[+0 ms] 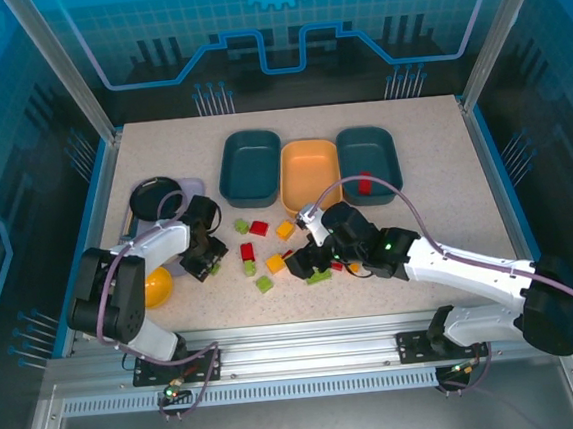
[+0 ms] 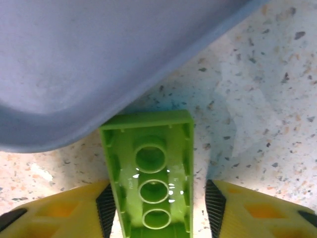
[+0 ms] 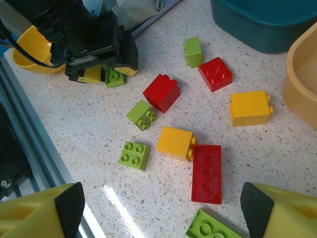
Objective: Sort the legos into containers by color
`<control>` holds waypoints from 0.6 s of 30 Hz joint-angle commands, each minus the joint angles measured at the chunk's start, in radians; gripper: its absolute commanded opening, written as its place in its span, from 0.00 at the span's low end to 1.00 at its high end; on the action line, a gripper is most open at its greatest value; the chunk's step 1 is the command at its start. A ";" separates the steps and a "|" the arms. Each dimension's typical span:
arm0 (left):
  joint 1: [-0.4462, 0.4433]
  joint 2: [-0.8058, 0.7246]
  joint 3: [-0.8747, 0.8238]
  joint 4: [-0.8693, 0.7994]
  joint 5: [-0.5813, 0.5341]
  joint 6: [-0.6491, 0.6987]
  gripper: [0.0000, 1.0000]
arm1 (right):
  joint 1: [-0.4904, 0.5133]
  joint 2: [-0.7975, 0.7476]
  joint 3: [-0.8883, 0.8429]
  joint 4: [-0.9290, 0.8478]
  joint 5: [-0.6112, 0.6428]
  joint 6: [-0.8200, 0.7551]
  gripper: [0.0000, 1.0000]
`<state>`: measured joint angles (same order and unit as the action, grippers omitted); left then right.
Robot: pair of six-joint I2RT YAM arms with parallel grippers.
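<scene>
While most legos (image 1: 276, 264) lie loose on the bench (image 1: 437, 211) by my arms, just one red brick (image 1: 365, 182) sits in the far right teal tray (image 1: 366, 147); the orange tray (image 1: 310, 172) and left teal tray (image 1: 250, 167) look empty. My left jaws straddle an upturned green brick (image 2: 151, 173), one pad (image 2: 106, 208) touching, not yet clamped; my right jaws hang wide apart, empty, above the scatter.
</scene>
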<state>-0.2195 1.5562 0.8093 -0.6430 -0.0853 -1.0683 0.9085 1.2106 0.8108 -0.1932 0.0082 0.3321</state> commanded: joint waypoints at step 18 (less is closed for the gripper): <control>-0.101 -0.019 0.424 -0.111 -0.022 0.177 0.27 | -0.171 -0.041 0.052 0.028 0.067 0.120 0.85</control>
<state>-0.3183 1.5173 1.1137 -0.7124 -0.0940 -0.9825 0.7837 1.1927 0.8272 -0.1974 0.0422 0.3931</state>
